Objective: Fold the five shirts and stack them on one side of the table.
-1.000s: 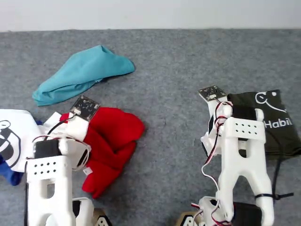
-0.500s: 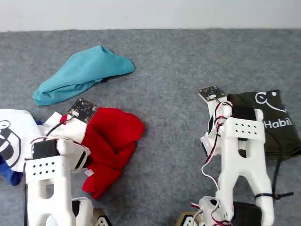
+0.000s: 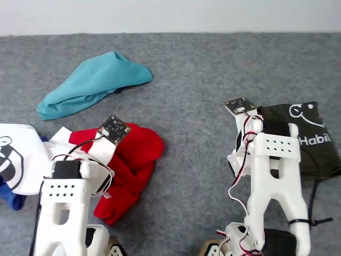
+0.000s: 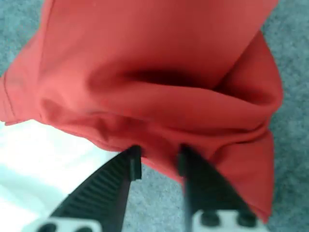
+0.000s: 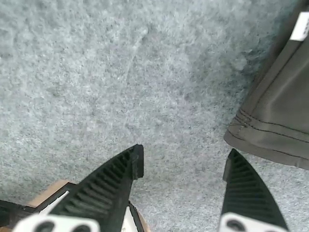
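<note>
A crumpled red shirt (image 3: 136, 146) lies on the grey carpet at front left, with my left arm over its left half. In the left wrist view my left gripper (image 4: 157, 157) is closed to a narrow gap on the red shirt's (image 4: 159, 72) lower edge, and fabric sits between the fingertips. A black printed shirt (image 3: 311, 141) lies folded at the right. Beside its edge (image 5: 280, 106), my right gripper (image 5: 183, 164) hangs open over bare carpet. A teal shirt (image 3: 90, 82) lies bunched at back left.
A white printed shirt (image 3: 21, 154) lies at the far left, touching the red one, with a blue shirt (image 3: 8, 197) poking out beneath it. Grey carpet (image 3: 202, 85) stretches open between the two arms and toward the back wall.
My left arm has swung to the right across the red shirt, and the shirt's lower folds have bunched slightly. The right arm has stayed still.
</note>
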